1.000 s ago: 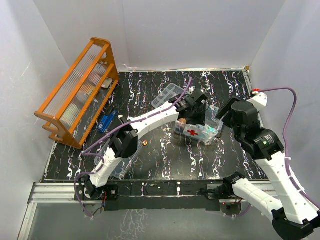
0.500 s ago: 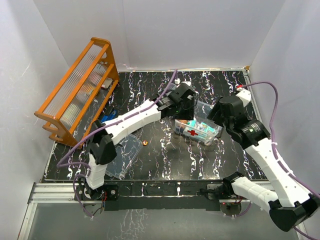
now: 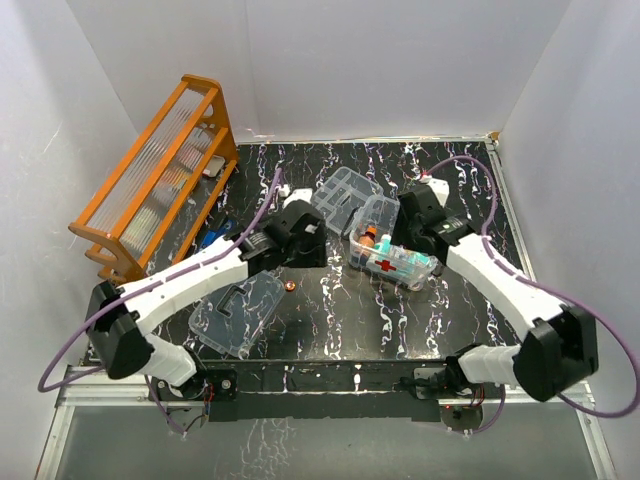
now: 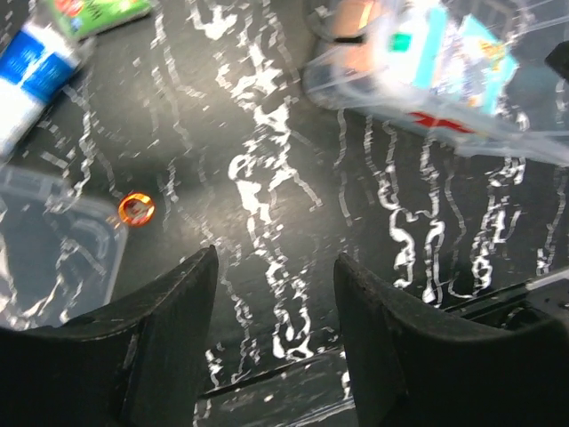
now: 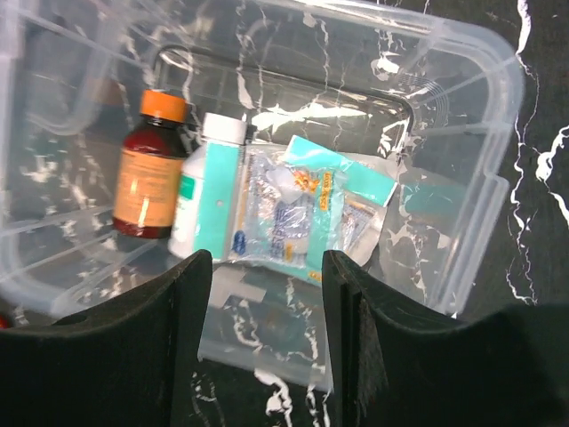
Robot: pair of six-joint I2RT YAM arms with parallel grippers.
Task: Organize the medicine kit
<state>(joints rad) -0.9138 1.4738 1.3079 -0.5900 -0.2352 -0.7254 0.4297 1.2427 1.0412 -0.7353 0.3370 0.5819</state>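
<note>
The medicine kit box (image 3: 398,262) is found at three o'clock from the bench (image 3: 330,320) centre, bottles (image 5: 149,178) and packets (image 5: 293,213) inside. The left fingers (image 4: 169,347) and right fingers (image 5: 151,347) are held apart, nothing gripped.

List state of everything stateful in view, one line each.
medicine box: open, lid off
lid: flat on table, apart from box
tray: out of box, on table behind it
brown bottle: capped, in box
white bottle: capped, in box
left gripper: jaws open, empty
right gripper: jaws open, empty, over box
</note>
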